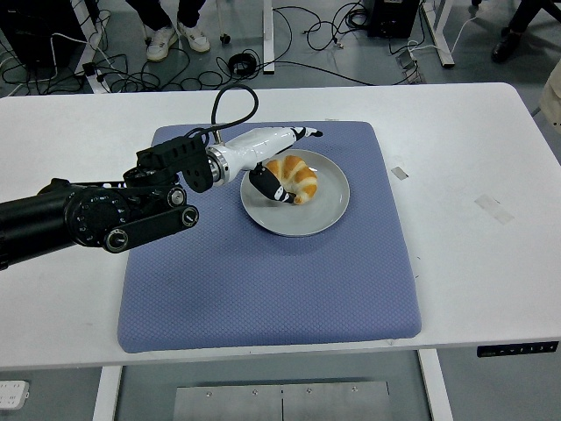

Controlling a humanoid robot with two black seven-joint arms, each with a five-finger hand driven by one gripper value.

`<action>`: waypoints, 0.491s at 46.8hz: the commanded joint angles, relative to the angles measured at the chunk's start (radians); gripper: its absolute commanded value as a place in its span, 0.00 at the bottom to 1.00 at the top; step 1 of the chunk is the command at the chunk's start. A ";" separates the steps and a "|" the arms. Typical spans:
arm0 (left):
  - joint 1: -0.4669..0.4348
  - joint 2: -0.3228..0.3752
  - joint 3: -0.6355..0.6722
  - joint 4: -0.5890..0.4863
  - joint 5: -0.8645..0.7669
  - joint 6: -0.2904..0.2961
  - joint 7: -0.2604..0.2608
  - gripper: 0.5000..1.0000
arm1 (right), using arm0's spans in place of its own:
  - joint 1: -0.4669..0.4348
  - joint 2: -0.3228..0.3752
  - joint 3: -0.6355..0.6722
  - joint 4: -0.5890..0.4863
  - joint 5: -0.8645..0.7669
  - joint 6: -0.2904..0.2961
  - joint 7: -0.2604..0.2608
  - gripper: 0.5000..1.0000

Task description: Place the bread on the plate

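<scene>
The croissant (294,177), golden brown and curved, lies on the round grey plate (317,215), toward the plate's left and far part. I see the plate resting on a blue textured mat (263,281) that covers the middle of the white table (473,263); the plate sits in the mat's far half, nearer the table's far edge than its near edge.

The left hand (279,162), white-shelled with black fingers (267,186), reaches in over the plate's left rim. Its lower fingers lie against the croissant's left side, while the upper ones point straight out above the pastry toward the mat's right edge. I read the fingers as released and spread rather than clenched around the bread, though contact on the left side remains. A black cable (230,105) loops up from the wrist. The black left arm (96,215) runs back over the mat's left edge to the table's left edge.

On the bare table right of the mat I note two small pieces of clear tape (495,208), one just beside the mat, one nearer the right edge. Beyond the far edge, the floor (333,53) carries tangled black cables, and a person's white shoes (180,39) show at the top left.
</scene>
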 commanded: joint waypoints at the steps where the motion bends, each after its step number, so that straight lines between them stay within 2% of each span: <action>1: -0.003 0.010 -0.036 -0.002 -0.012 0.005 0.000 0.94 | 0.000 0.000 0.000 0.000 0.000 0.000 0.000 1.00; 16: 0.007 0.084 -0.239 -0.001 -0.056 0.009 -0.010 0.94 | 0.000 0.000 0.000 0.000 0.000 0.000 0.000 1.00; 23: 0.011 0.130 -0.277 0.012 -0.205 0.031 -0.084 0.93 | 0.000 0.000 0.000 0.000 0.000 0.000 0.000 1.00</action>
